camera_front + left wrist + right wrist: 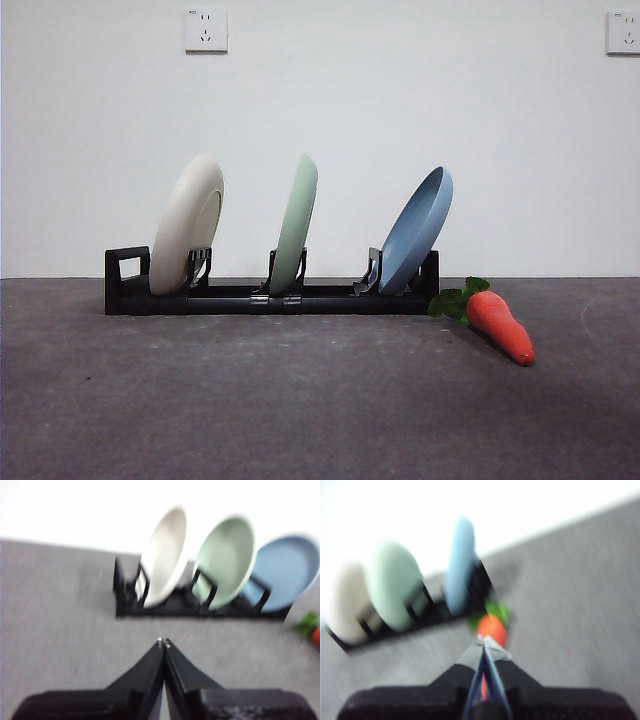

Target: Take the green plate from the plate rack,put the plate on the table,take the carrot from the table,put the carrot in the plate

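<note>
1. The green plate (295, 222) stands on edge in the middle slot of the plate rack (270, 297), leaning toward one o'clock in the front view, its lower rim caught between a pair of upright prongs.
2. In the same rack, a cream-white plate (187, 224) sits in the slot at nine o'clock from the green one, next to the square loop handle, and a blue plate (416, 230) sits in the slot at three o'clock; the three plates are apart from one another and all tilt the same way.
3. The carrot (500, 326) lies on the counter (300, 400) just beside the rack's blue-plate end, at about four o'clock from the green plate, with its leaves toward the rack and its tapered tip pointing away.
4. The left claw (163, 642) has its jaws pressed together, tips touching, holding nothing; it hangs over bare counter, apart from the rack, facing the cream-white and green plates (its picture is somewhat blurred).
5. The right claw (484, 640) is likewise pressed together and empty, aimed toward the carrot, which shows just past its tips; this view is heavily blurred.
6. Neither arm shows in the front view.
7. Two wall sockets (205, 30) sit high on the white wall behind.
</note>
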You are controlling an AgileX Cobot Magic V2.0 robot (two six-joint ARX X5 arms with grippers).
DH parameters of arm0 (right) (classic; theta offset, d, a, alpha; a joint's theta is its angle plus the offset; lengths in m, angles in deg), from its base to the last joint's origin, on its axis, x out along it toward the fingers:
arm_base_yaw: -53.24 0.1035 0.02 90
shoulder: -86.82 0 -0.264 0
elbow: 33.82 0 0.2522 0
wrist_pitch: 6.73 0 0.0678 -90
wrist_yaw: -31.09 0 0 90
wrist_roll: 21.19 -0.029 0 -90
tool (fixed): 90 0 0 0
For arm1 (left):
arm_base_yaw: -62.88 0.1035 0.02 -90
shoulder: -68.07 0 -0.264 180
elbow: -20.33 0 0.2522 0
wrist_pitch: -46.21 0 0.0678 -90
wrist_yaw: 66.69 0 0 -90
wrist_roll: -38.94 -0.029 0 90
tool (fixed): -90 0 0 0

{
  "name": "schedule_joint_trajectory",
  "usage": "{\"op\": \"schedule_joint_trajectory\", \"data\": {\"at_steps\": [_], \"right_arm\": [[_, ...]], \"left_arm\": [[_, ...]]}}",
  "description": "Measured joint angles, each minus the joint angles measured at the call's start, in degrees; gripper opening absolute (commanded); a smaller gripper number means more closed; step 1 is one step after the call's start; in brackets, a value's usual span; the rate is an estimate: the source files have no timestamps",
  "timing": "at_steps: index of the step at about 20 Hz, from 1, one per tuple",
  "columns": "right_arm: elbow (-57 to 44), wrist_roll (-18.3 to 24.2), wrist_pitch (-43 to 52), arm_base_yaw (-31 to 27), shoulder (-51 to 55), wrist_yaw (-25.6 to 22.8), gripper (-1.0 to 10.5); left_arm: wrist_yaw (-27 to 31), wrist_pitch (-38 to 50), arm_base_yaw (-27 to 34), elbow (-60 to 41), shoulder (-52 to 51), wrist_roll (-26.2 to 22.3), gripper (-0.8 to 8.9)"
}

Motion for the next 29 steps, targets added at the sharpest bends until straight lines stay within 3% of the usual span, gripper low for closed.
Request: {"op": "schedule_joint_trajectory", "data": {"at_steps": [3, 11, 21, 26, 29], "right_arm": [[5.88, -0.48, -0.57, 0.0, -3.32, 0.9, -0.1], [20.5, 1.92, -7.96, 0.0, -14.86, 8.57, -0.1], [39.52, 14.67, -32.13, 0.02, -29.31, 19.04, -0.1], [45.94, 21.94, -43.47, 0.02, -33.64, 21.03, -0.1], [46.8, 24.5, -45.29, 0.02, -34.51, 21.03, 0.0]], "left_arm": [[-0.52, -3.1, 0.0, 5.46, 0.28, 1.27, -0.08], [-10.45, -12.74, 0.0, 17.64, 6.97, 1.95, -0.08], [-24.33, -27.3, 0.0, 32.52, 19.76, -3.19, -0.08], [-28.06, -35.8, 0.0, 38.27, 24.92, -8.28, -0.08], [-28.3, -38.25, 0.0, 40.26, 26.51, -10.38, 0.0]]}}
